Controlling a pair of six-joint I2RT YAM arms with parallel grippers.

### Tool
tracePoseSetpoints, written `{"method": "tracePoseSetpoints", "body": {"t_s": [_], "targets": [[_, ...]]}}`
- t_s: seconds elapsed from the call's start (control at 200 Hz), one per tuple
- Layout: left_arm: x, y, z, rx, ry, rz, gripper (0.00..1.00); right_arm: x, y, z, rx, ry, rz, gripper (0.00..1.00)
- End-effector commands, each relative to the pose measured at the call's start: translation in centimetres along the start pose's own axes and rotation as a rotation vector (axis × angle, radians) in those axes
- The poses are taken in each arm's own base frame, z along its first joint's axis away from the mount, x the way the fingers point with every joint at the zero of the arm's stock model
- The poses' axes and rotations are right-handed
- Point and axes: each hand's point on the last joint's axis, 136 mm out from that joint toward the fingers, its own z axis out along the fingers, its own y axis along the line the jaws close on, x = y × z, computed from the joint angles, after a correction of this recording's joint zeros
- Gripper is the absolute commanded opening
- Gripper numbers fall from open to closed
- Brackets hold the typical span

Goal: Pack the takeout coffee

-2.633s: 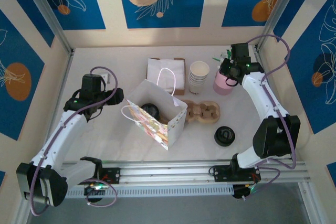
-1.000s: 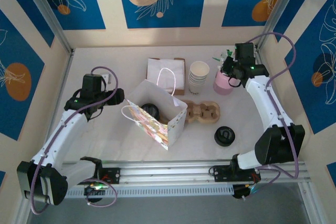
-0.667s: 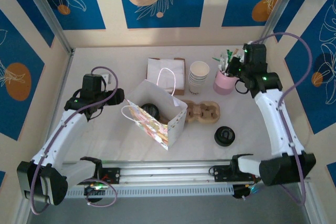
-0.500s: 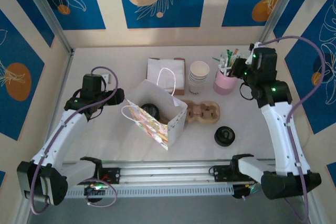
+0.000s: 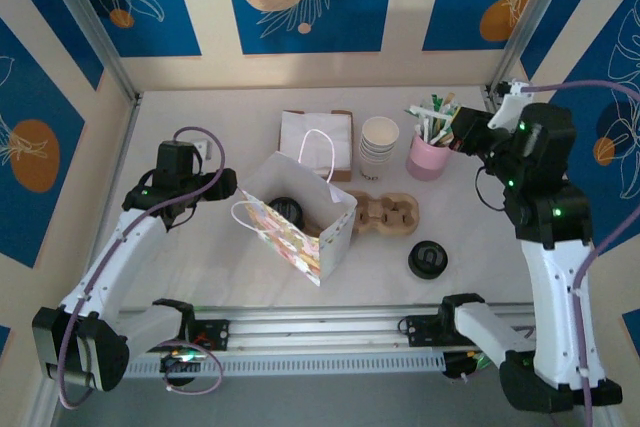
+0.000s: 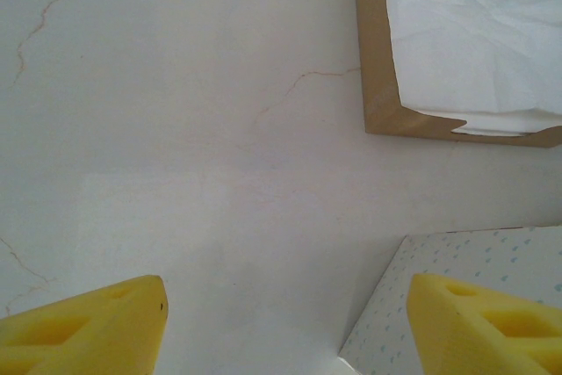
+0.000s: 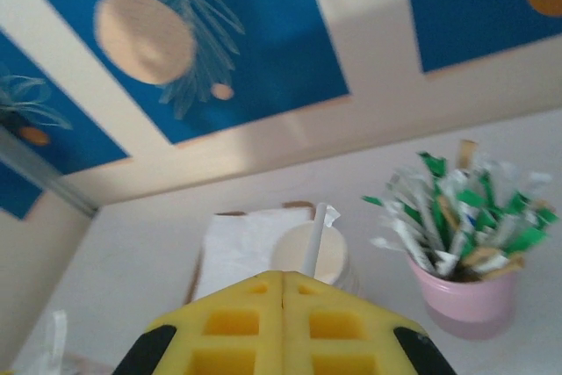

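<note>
On the table (image 5: 250, 112) seen from overhead, we find the takeout coffee (image 5: 287, 210) inside the open paper bag (image 5: 290, 244). Its round black lid faces up at the camera, so its long axis looks vertical and we see it almost end-on. The brown pulp carrier (image 5: 385, 214) lies just beside the bag on its right, and a second black round piece (image 5: 428, 259) sits alone nearer the arm bases. Behind the carrier stand the stack of white cups (image 5: 379, 145) and a pink cup (image 5: 428, 159) full of sticks, with the napkin tray (image 5: 315, 132) behind the bag. The left gripper (image 5: 224, 184) hovers left of the bag, apart from it. The right gripper (image 5: 468, 133) hangs just right of the pink cup; from here we cannot tell how its jaws stand.

From the left wrist, the left gripper (image 6: 285, 296) has its yellow fingers (image 6: 88, 327) spread wide over bare table, nothing between them. A corner of the bag (image 6: 457, 256) shows beside the right-hand finger, and the tray with its napkins (image 6: 378, 85) lies further off.

From the right wrist, the right gripper (image 7: 283, 275) has its jaws pressed together on a thin white stick (image 7: 314, 239), a detail we cannot resolve from overhead. The stick rises from the seam, tilted slightly right. Beyond it are the white cups (image 7: 290, 259), the pink cup (image 7: 470, 298) and the napkins (image 7: 241, 243).
</note>
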Motion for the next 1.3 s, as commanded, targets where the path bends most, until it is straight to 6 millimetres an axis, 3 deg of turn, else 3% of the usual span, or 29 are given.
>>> {"method": "tracePoseSetpoints", "body": {"t_s": [0.0, 0.135, 0.26, 0.48, 0.6, 0.78, 0.93, 1.07, 1.296], "targets": [[0.2, 0.1, 0.1, 0.006, 0.001, -0.017, 0.73, -2.1, 6.1, -3.2, -0.297, -0.067, -0.052, 0.00], [0.2, 0.1, 0.2, 0.005, 0.003, -0.017, 0.72, -2.3, 10.2, -5.4, -0.501, -0.061, -0.086, 0.00], [0.2, 0.2, 0.2, 0.002, 0.002, -0.016, 0.73, -1.5, 12.5, -5.9, -0.585, -0.043, -0.146, 0.00], [0.3, 0.2, 0.2, -0.002, 0.001, -0.014, 0.73, 1.7, 17.4, -6.9, -0.752, 0.036, -0.326, 0.00], [0.3, 0.3, 0.2, -0.006, 0.001, -0.013, 0.73, 4.5, 19.3, -7.3, -0.819, 0.085, -0.461, 0.00], [0.3, 0.3, 0.2, -0.004, 0.000, -0.012, 0.73, 10.6, 20.5, -6.8, -0.846, 0.250, -0.705, 0.00], [0.3, 0.2, 0.1, -0.002, -0.001, -0.012, 0.73, 15.7, 20.3, -4.9, -0.764, 0.371, -0.938, 0.00], [0.2, 0.2, 0.1, -0.002, -0.002, -0.013, 0.73, 17.3, 19.9, -2.9, -0.662, 0.428, -1.034, 0.00], [0.3, 0.2, 0.1, -0.003, -0.002, -0.011, 0.73, 20.1, 19.7, -2.9, -0.696, 0.566, -1.049, 0.00]]}}
